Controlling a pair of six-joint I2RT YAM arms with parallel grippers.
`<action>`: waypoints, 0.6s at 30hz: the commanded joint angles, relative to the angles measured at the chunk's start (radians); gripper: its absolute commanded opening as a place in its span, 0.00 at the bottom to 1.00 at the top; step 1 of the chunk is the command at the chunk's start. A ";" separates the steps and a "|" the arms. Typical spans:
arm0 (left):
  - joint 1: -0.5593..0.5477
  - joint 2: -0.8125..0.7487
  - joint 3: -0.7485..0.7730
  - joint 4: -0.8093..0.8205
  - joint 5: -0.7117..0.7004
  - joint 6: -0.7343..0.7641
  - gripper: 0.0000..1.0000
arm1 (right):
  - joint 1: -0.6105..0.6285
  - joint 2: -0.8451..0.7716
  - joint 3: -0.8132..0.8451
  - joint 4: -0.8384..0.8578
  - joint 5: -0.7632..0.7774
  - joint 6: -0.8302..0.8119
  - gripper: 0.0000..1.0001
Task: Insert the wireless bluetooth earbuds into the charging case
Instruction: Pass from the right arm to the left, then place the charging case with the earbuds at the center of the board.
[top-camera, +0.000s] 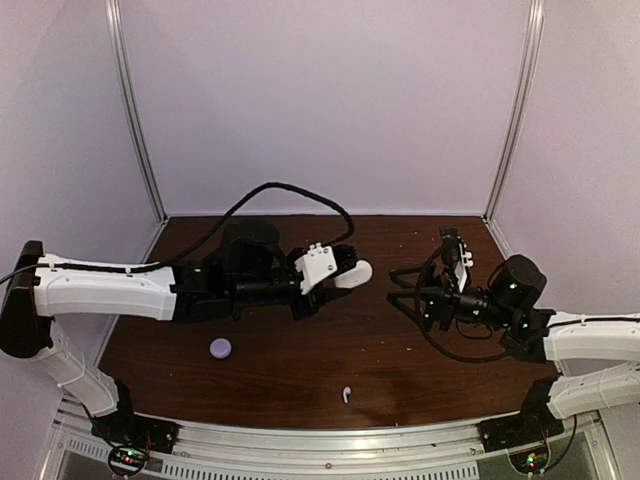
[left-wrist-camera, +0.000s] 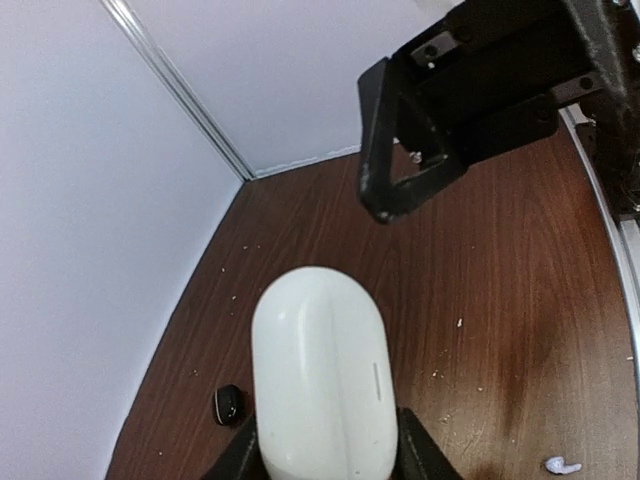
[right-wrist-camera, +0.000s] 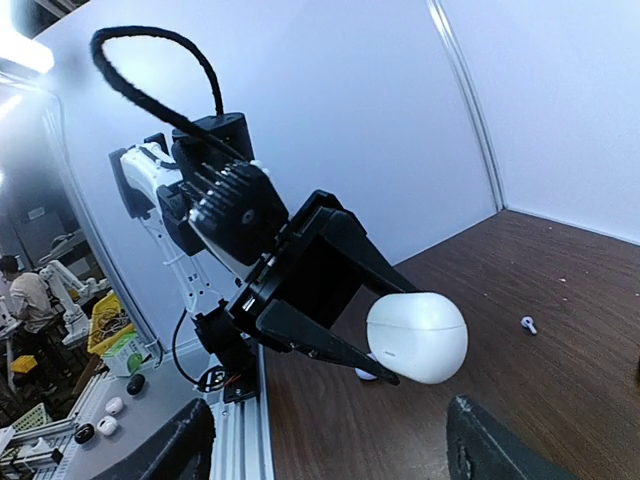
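Two earbuds lie loose on the table (top-camera: 300, 370): a white stemmed one (top-camera: 346, 394) near the front edge, another beyond the left gripper. Left gripper (right-wrist-camera: 385, 332) clamps the closed case (right-wrist-camera: 420, 338), raised off the table; right gripper (top-camera: 455, 250) faces it, fingers spread, empty. Step in hand: presenting the case. Next, probably, the lid must be opened before any bud goes in.

You're in a robotics lab, white-panelled booth (top-camera: 320, 100), aluminium posts (top-camera: 135, 110), wood-grain table (top-camera: 300, 370), another robot arm (right-wrist-camera: 58, 283), person (right-wrist-camera: 18, 297) and yellow crate (right-wrist-camera: 105, 318) beyond.
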 joint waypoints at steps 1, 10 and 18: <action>0.082 0.098 0.002 0.138 0.141 -0.153 0.20 | -0.052 -0.060 -0.045 -0.066 0.097 -0.018 0.81; 0.214 0.422 0.180 0.119 0.220 -0.311 0.22 | -0.104 -0.167 -0.084 -0.167 0.212 -0.063 0.90; 0.291 0.669 0.424 -0.004 0.250 -0.414 0.23 | -0.114 -0.252 -0.116 -0.211 0.326 -0.060 1.00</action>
